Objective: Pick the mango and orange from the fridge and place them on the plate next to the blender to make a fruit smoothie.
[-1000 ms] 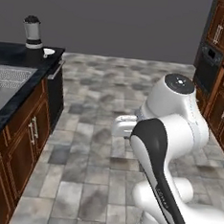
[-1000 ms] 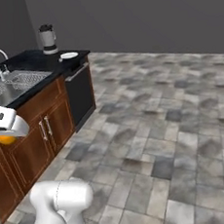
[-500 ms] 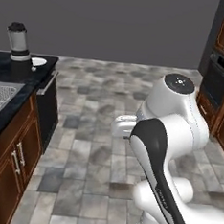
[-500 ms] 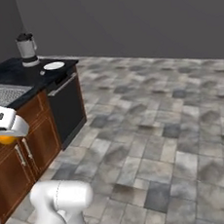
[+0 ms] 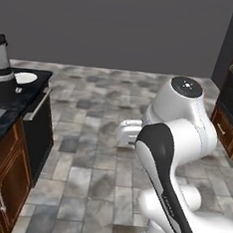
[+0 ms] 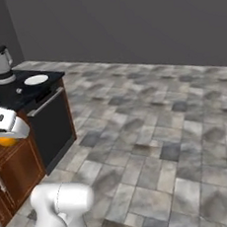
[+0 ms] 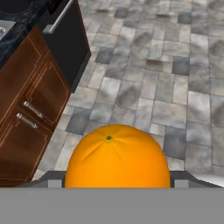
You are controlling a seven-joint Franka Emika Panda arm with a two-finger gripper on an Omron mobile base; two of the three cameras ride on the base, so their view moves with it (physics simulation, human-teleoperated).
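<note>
The white arm [image 5: 172, 158] rises from the lower right of the left base view, its dark-banded upper link folded up to a round shoulder cap and a short link pointing left across the grey stone floor [image 6: 151, 126]. From the right base camera the same arm shows as a white elbow low at the left, while the hand reaches in at the far left edge, level with the brown wooden cabinets [image 7: 30, 113]. Beside those cabinets a black dishwasher front [image 6: 50, 127] with a bar handle sits under the dark counter [image 6: 4, 94]. At the counter's far end stands the blender [image 6: 0, 64], and the plate [image 6: 36, 80] lies on the counter near it, to its right in the right base view. The gripper [image 6: 6, 130] is clamped on the orange [image 7: 117, 157], which the right base view shows as a small orange patch under the white hand. The hand view brings that fruit up close, its stem dimple facing the camera, a grey finger pad pressed against each side, and cabinet doors and floor tiles beyond it.
</note>
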